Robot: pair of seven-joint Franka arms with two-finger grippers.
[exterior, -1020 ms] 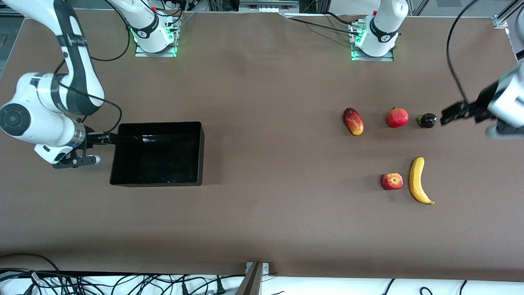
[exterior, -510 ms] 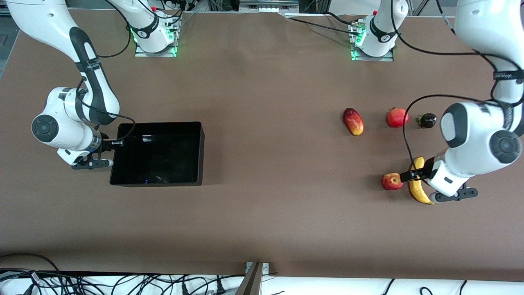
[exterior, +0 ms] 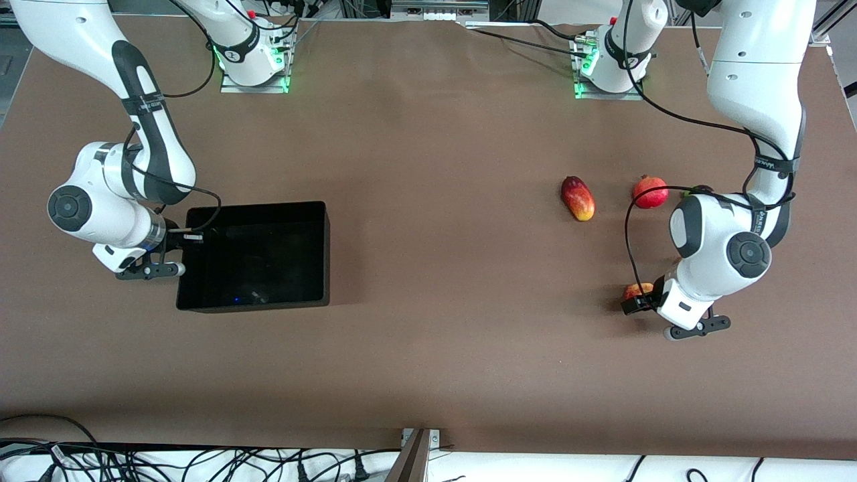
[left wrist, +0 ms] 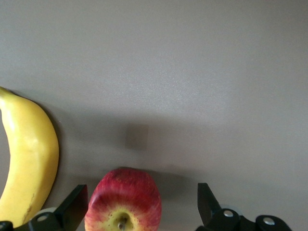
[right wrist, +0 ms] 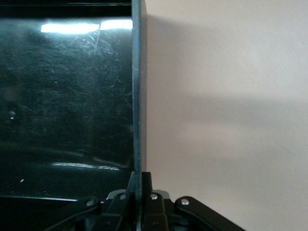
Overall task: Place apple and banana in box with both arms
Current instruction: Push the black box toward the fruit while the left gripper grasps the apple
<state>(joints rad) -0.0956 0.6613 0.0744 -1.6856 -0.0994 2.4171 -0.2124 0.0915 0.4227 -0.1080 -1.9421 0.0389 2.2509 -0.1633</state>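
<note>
Black and glossy, the box [exterior: 253,256] sits toward the right arm's end of the table, roughly midway between the base edge and the camera edge. The right gripper [exterior: 191,235] is clenched on the box's end wall [right wrist: 137,96]. Toward the left arm's end, the left gripper [left wrist: 139,207] is low over the apple [left wrist: 124,199], its 2 fingers [left wrist: 72,208] spread on either side. The banana [left wrist: 26,163] lies just beside the apple. A mango [exterior: 578,198] and a pomegranate [exterior: 650,191] lie nearer the bases.
</note>
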